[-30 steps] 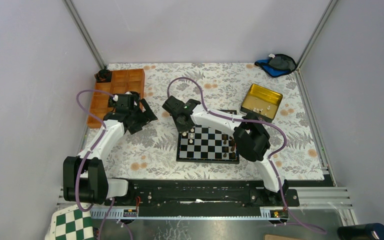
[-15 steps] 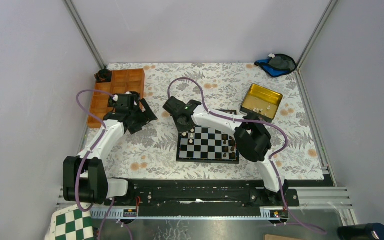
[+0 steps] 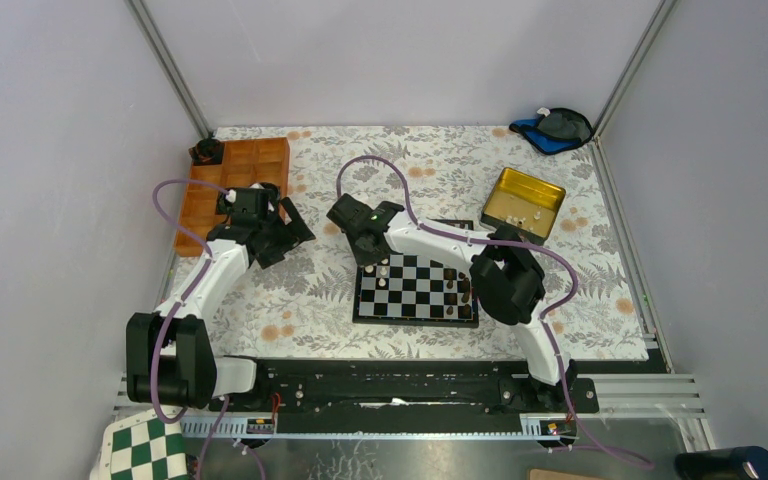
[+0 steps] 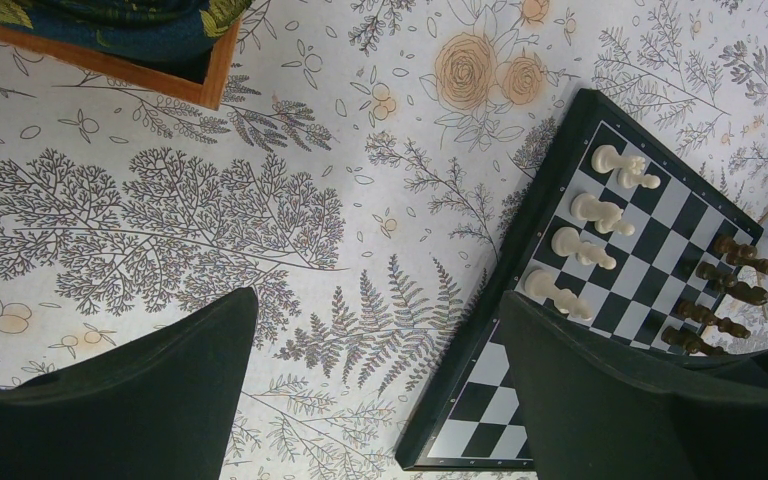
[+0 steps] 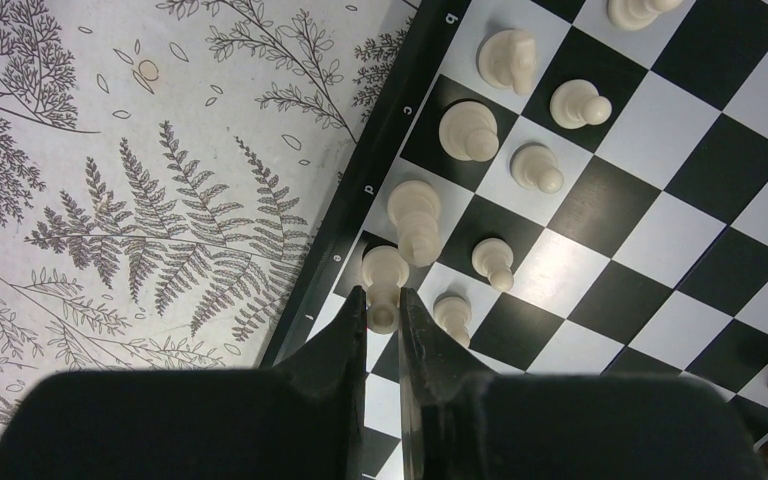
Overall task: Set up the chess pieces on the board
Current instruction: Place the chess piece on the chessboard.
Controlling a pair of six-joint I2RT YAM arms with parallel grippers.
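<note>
1. Almost nothing has shifted since a second ago: my right elbow has crept slightly outward, and both wrists sit where they were.
2. Closest to me, my right gripper (image 5: 382, 302) is narrowed onto a cream chess piece (image 5: 384, 268) standing in the row nearest the lettered frame of the board (image 5: 360, 200). My fingertips hide the sides of its head, so I cannot tell which piece it is.
3. Just beyond it, more cream pieces (image 5: 470, 130) stand in two rows along that same edge; the farthest one is cut off at the top of my right wrist view.
4. Dark brown pieces (image 4: 730, 270) line the opposite side. From above, my right arm covers part of them.
5. My left gripper (image 4: 375, 330) hangs wide apart and empty over the floral cloth (image 4: 210, 220), just beside the board's left edge, one finger overlapping its near corner.
6. Farther left lies an orange compartment tray (image 3: 240, 165).
7. Far right sits a gold tin (image 3: 527, 203); the pale bits inside are too small to make out.
</note>
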